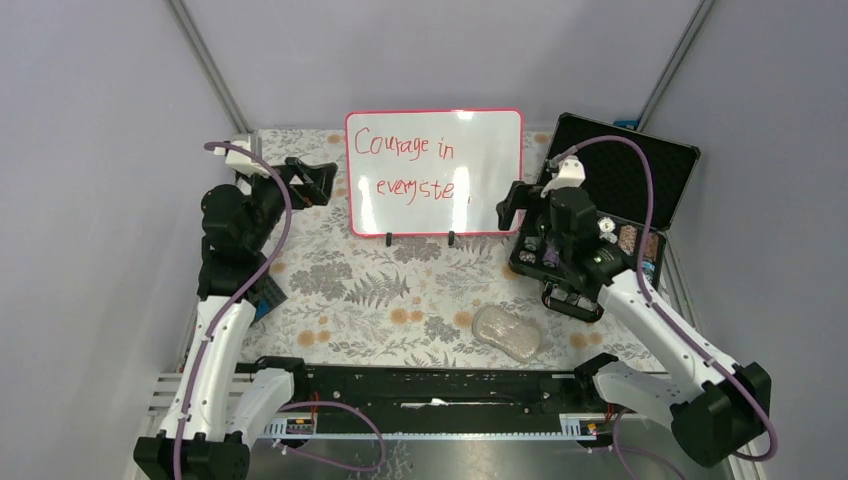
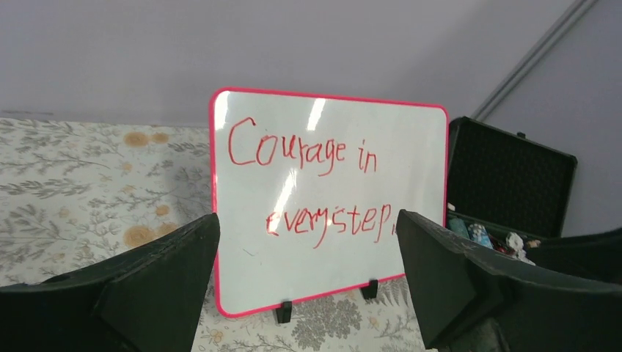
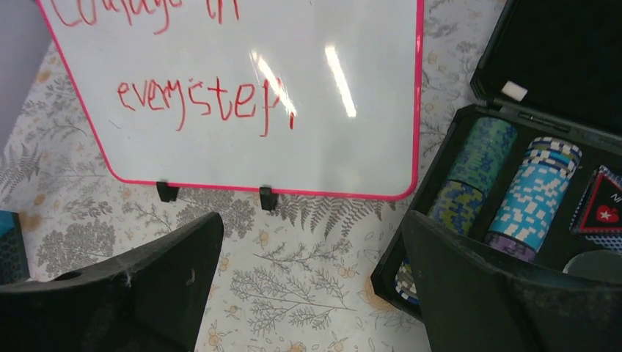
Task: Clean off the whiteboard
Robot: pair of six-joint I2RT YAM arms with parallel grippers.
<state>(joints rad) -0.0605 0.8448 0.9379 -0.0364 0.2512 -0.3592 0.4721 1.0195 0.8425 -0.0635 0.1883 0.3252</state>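
The whiteboard (image 1: pixel 435 200) stands upright on small black feet at the back middle of the table, pink-red framed, with red handwriting "Courage in every step". It also shows in the left wrist view (image 2: pixel 330 242) and the right wrist view (image 3: pixel 293 154). My left gripper (image 1: pixel 322 182) is open and empty, raised just left of the board's left edge and facing it (image 2: pixel 308 227). My right gripper (image 1: pixel 512 205) is open and empty, raised by the board's lower right corner, over the tablecloth (image 3: pixel 312 224). Neither gripper touches the board.
A whitish speckled pad (image 1: pixel 510 333) lies on the floral tablecloth at the front right. An open black foam-lined case (image 1: pixel 640 165) with poker chips (image 3: pixel 539 191) stands right of the board, close to my right arm. A blue object (image 1: pixel 267 298) lies by my left arm.
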